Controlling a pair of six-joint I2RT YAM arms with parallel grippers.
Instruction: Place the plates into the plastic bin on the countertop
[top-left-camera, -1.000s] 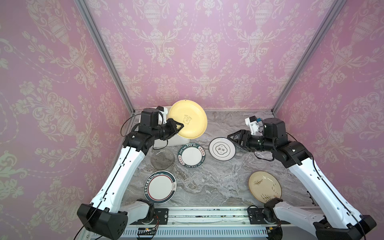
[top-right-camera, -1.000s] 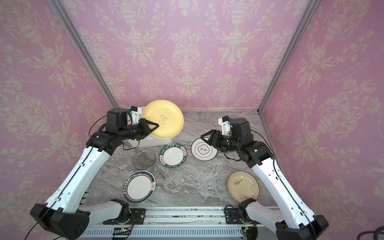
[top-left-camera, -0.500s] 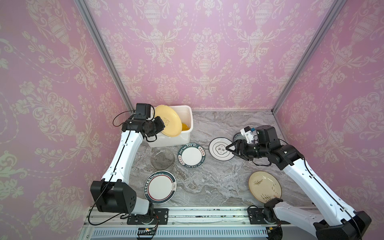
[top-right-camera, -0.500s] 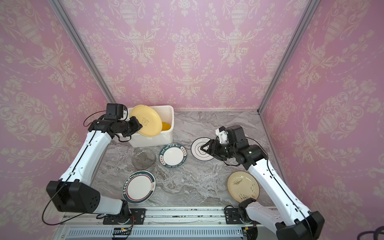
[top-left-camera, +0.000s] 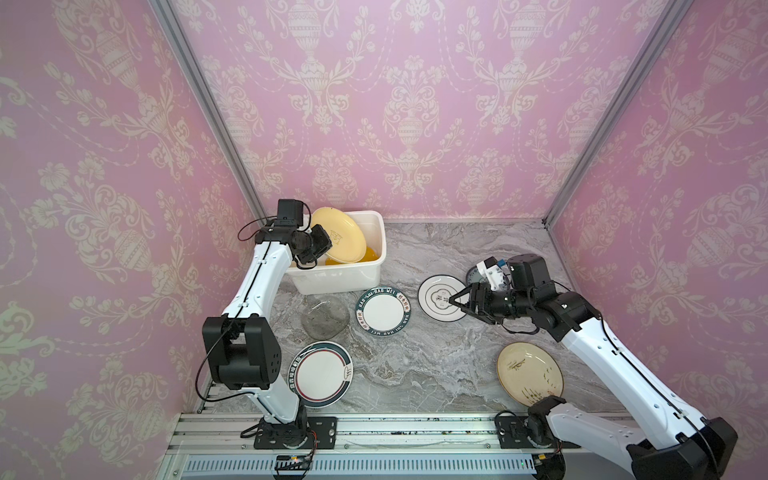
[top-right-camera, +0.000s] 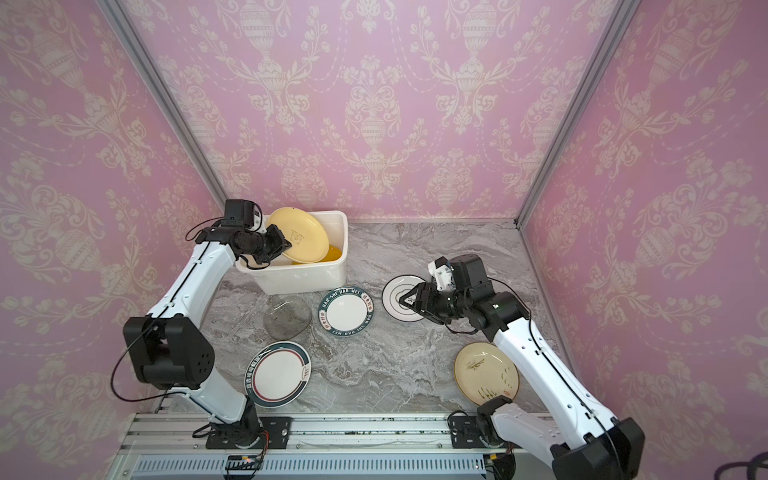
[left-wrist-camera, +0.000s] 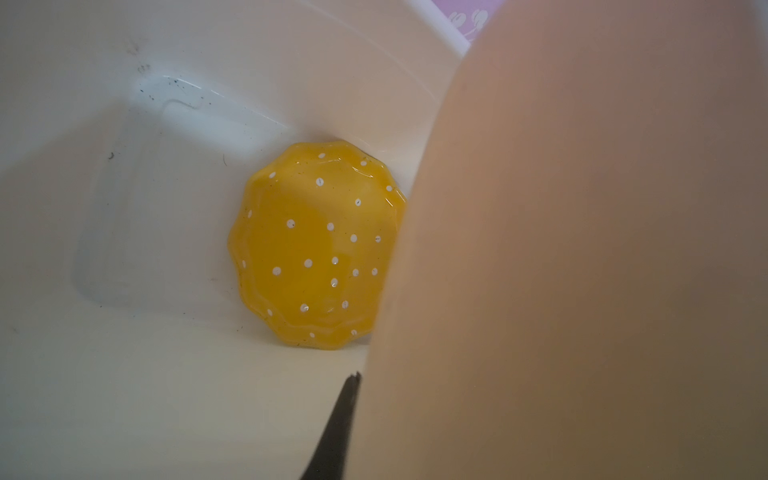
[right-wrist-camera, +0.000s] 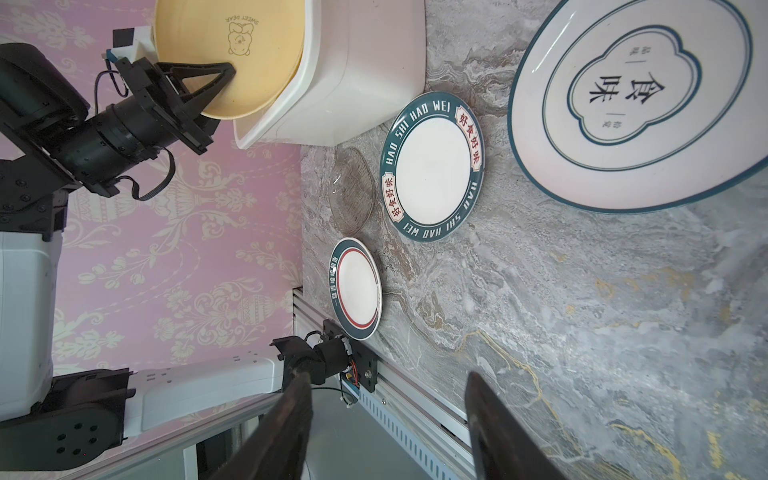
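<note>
Currently: left fingers (top-left-camera: 321, 246) clamp yellow plate (top-left-camera: 345, 237), tilted edge-down inside plastic bin (top-left-camera: 340, 279). Parted, empty right fingers (right-wrist-camera: 494, 424) face white plate (top-left-camera: 436, 297), just ahead, binward.

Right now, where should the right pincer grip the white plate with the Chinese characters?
Probably by its raised rim, on the edge facing the right pincer. The white plate lies flat on the countertop, so only that lip offers purchase; come in low from the right, one finger under, one over.

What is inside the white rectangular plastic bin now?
A yellow white-dotted scalloped plate lies on its floor. The left gripper holds a pale yellow round plate tilted partly inside, hiding whatever lies beneath it.
</note>
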